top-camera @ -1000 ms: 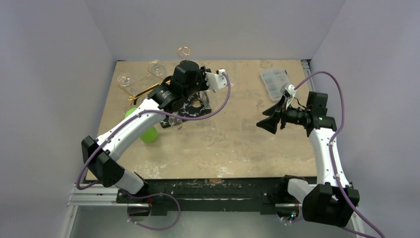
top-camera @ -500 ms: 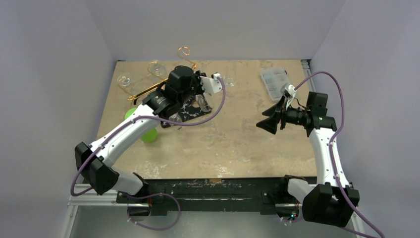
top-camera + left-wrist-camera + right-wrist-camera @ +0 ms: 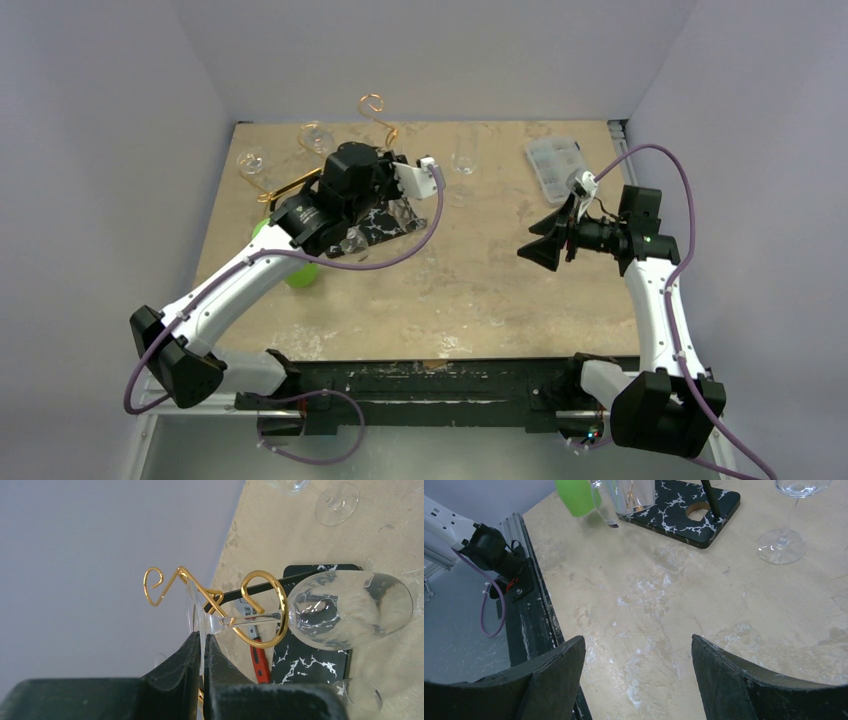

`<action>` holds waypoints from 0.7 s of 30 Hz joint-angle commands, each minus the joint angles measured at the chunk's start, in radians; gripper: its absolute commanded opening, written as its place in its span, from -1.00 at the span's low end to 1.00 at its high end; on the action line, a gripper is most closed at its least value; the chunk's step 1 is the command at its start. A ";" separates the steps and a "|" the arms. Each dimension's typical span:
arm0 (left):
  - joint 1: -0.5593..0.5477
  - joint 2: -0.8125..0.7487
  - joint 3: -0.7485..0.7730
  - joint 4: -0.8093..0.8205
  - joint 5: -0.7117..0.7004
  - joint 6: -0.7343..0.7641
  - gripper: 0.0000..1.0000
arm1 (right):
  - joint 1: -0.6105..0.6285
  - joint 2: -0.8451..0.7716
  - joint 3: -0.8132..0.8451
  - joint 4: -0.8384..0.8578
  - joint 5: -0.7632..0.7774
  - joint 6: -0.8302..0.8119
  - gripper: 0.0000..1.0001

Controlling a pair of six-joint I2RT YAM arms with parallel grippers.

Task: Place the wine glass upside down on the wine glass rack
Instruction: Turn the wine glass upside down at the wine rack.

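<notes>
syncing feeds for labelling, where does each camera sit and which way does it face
Top external: above and behind the bases, looking down on the table; the left arm and right arm show whole.
Left wrist: on the left arm, looking along the left end effector, shut on the foot of the wine glass, whose stem crosses a loop of the wine glass rack.
Right wrist: on the right arm, looking across the table past the open right end effector.
Shared: the black veined board shows in all three.
</notes>
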 commanded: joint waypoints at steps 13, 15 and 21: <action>-0.074 -0.075 -0.023 -0.009 -0.003 -0.037 -1.00 | -0.002 -0.024 0.033 0.004 -0.025 -0.012 0.53; -0.083 -0.072 -0.020 -0.010 -0.003 -0.039 -1.00 | -0.003 -0.024 0.033 0.004 -0.025 -0.013 0.53; -0.097 -0.060 -0.013 -0.001 -0.005 -0.040 -1.00 | -0.003 -0.024 0.032 0.005 -0.025 -0.012 0.53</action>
